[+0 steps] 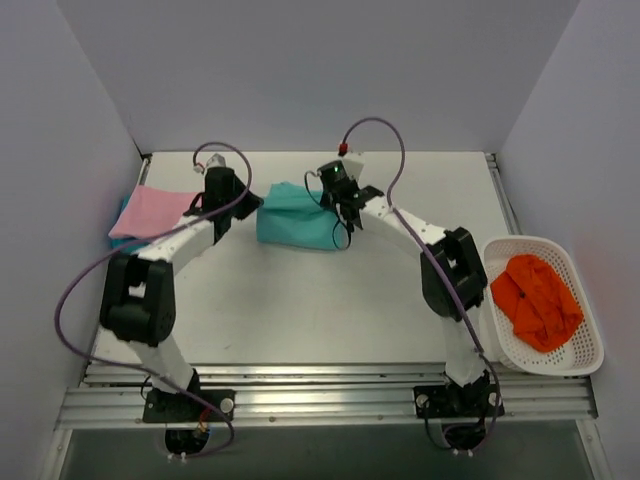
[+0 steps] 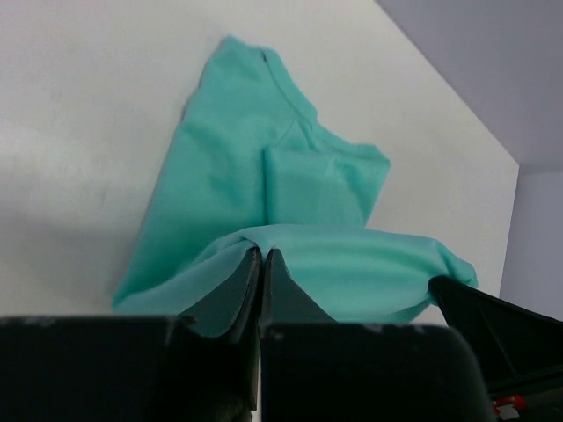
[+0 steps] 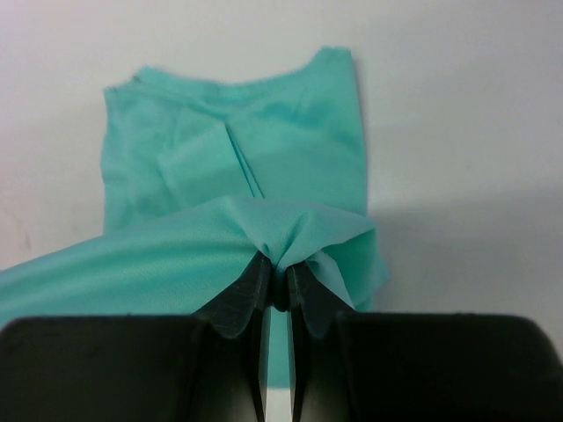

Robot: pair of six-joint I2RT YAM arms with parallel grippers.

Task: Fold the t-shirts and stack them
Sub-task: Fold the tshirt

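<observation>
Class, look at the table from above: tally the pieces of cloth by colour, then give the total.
Mint-teal t-shirt: 1
Pink t-shirt: 1
Darker turquoise cloth, only its edge showing under the pink: 1
Orange garment, in the white basket: 1
Total: 4

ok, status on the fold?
Left gripper, right gripper shut on mint-teal shirt, edge lifted. Pink shirt lies far left. Nothing in the way.

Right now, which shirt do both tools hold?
The mint-green shirt mid-table: the left tool and the right tool each pinch its edge. The pink shirt lies free at the left, the orange one in the basket.
</observation>
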